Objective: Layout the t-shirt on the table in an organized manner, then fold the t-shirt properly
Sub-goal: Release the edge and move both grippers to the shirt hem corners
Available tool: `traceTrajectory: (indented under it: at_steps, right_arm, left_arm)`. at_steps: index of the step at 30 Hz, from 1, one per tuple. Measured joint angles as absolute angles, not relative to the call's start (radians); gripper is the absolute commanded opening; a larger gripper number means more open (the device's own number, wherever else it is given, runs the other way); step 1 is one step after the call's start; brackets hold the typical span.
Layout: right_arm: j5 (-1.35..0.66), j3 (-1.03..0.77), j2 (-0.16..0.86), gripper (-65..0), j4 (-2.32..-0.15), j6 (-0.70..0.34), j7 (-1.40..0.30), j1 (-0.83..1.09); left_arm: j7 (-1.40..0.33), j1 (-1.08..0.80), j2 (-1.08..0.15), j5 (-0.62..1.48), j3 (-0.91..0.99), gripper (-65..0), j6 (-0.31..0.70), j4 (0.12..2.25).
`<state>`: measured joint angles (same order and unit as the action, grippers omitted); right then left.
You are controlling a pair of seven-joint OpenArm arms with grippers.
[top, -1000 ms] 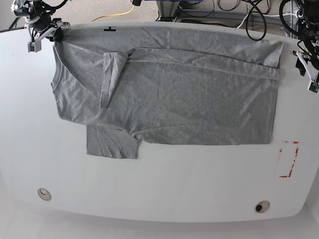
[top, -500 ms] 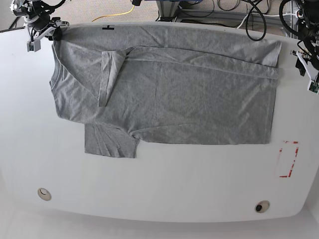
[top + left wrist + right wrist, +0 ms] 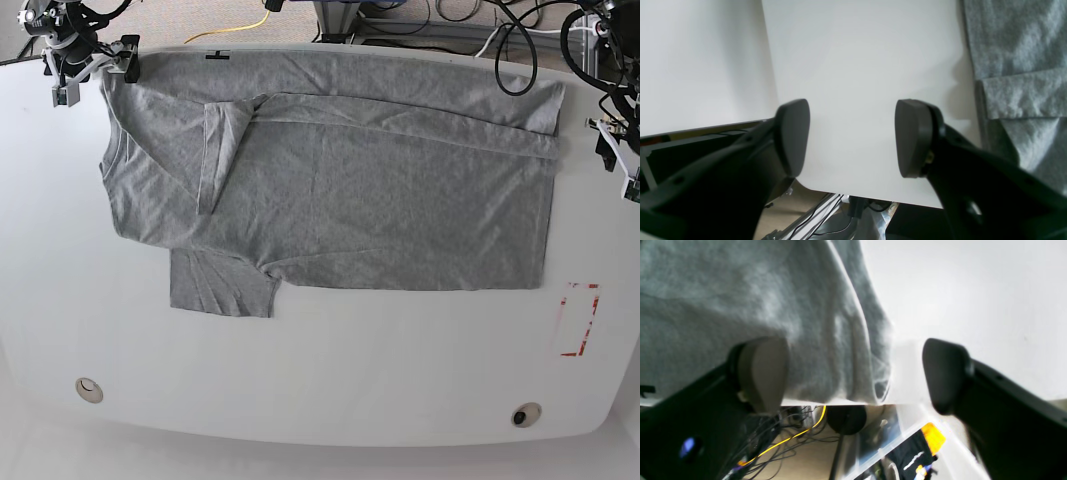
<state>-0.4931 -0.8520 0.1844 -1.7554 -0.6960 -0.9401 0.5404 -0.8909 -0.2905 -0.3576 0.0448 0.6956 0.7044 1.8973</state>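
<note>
The heather-grey t-shirt (image 3: 340, 190) lies spread on the white table (image 3: 330, 370), plain face up. Its far long side is folded over, one sleeve (image 3: 222, 155) is folded onto the body and the other sleeve (image 3: 222, 285) points toward the near edge. My right gripper (image 3: 95, 72) stands open at the shirt's far left corner. In the right wrist view the shirt corner (image 3: 826, 340) lies loose on the table edge between the spread fingers (image 3: 763, 373) of the right gripper (image 3: 853, 373). My left gripper (image 3: 615, 148) hangs open just off the shirt's right end. Between the fingertips of the left gripper (image 3: 852, 138) there is only bare table, with the shirt (image 3: 1017, 66) beside it.
A red tape rectangle (image 3: 578, 320) marks the table's near right. Two round grommets (image 3: 88, 389) (image 3: 525, 413) sit near the front edge. Cables, one of them yellow (image 3: 240, 25), and stands crowd the floor beyond the far edge. A small black mark (image 3: 218, 57) sits at the far edge.
My right gripper has opened and let go of the shirt's far left corner after drawing it slightly up and left. The left gripper has drifted a little toward the near edge.
</note>
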Motion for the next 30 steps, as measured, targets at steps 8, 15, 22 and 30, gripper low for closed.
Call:
traceTrajectory:
  at_steps: [8,15,22,30]
  right_arm:
    - [-0.463,-0.852,0.186,0.0,-1.935,-0.699,-0.933,0.533]
    - [-0.419,-0.844,0.198,0.0,-1.980,-0.699,-0.955,0.432]
    - [-0.414,-0.809,0.256,0.0,-1.963,-0.691,-1.028,0.254]
    - [-0.429,-0.685,0.310,0.0,-1.813,-0.703,-1.041,0.060]
  left_arm:
    - [-0.890,-0.262,-0.360,0.042,0.642,-27.1,0.704,1.897]
    - [-0.897,-0.142,-0.357,0.026,0.561,-27.1,0.704,1.890]
    - [-0.889,-0.023,-0.354,0.039,0.436,-27.1,0.708,1.855]
    - [-0.891,0.143,-0.338,0.033,0.352,-27.1,0.704,1.694]
